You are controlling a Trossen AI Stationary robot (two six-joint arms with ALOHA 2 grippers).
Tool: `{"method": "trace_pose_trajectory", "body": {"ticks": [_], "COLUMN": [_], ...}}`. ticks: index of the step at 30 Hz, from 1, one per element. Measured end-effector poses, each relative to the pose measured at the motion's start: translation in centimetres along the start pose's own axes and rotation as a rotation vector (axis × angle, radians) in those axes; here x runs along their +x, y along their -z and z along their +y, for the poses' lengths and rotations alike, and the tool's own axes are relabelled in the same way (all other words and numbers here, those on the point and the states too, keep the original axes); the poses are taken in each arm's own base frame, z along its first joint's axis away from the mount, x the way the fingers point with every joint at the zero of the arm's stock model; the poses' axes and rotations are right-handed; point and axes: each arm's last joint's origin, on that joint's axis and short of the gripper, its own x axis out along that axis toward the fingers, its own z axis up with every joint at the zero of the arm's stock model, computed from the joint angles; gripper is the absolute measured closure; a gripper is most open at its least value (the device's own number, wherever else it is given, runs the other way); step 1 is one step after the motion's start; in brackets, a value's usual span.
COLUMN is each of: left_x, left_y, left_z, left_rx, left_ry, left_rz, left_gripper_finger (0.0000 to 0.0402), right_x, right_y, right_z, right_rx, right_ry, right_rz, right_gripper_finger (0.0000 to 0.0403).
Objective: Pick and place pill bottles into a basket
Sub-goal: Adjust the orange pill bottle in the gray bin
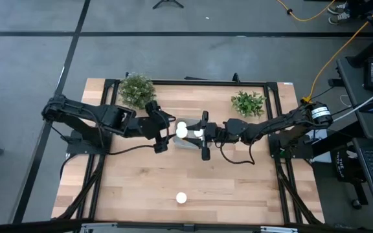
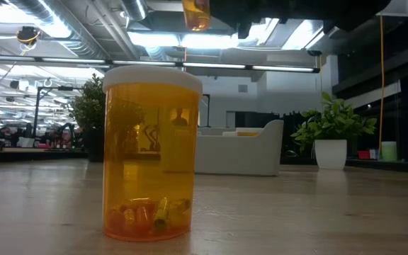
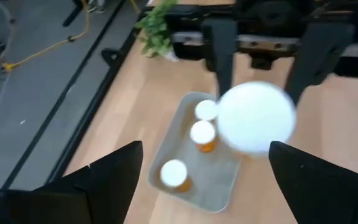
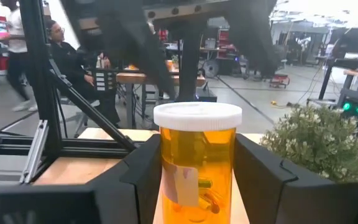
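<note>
Three pill bottles (image 3: 191, 140) already stand in the basket (image 3: 219, 193) at mid-desk. The right gripper (image 4: 197, 180) holds a fourth above it, and the left gripper (image 3: 201, 168), fingers wide, hovers empty alongside. One bottle (image 1: 181, 198) waits near the desk's front edge.

Three pill bottles (image 3: 202, 135) in basket (image 3: 166, 144)
</note>
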Motion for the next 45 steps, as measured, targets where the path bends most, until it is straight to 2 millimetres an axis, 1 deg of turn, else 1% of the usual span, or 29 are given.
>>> {"method": "trace_pose_trajectory", "body": {"ticks": [9,16,19,22,27,36,45], "left_x": [1.8,1.6,1.8,2.4,2.7,2.9,3.0], "left_y": [0.1,0.1,0.1,0.1,0.0,-0.7,-1.1], "left_z": [-1.2,-1.1,-1.0,-1.1,-1.0,-0.7,-0.6], "left_rx": [0.026,0.028,0.043,0.055,0.045,0.034,0.016], "left_ry": [0.055,0.038,0.027,0.023,0.013,0.009,0.016], "left_rz": [0.034,0.032,0.04,0.047,0.041,-0.014,-0.048], "left_gripper_finger": [0.0059,0.0059,0.0059,0.0059,0.0061,0.0092,0.0113], "right_x": [0.1,-0.5,-0.6,-0.6,-0.6,-0.6,-0.2], "right_y": [0.0,-1.5,-1.7,-1.7,-1.8,-2.2,-3.3], "right_z": [-0.9,-1.4,-1.6,-1.7,-1.6,-1.6,-1.6], "right_rx": [0.0,-0.02,-0.018,-0.009,-0.004,0.006,0.006], "right_ry": [0.003,0.013,0.018,0.017,0.013,0.0,-0.022], "right_rz": [-0.005,-0.048,-0.051,-0.055,-0.058,-0.104,-0.126], "right_gripper_finger": [0.023,0.023,0.023,0.023,0.023,0.023,0.023]}}
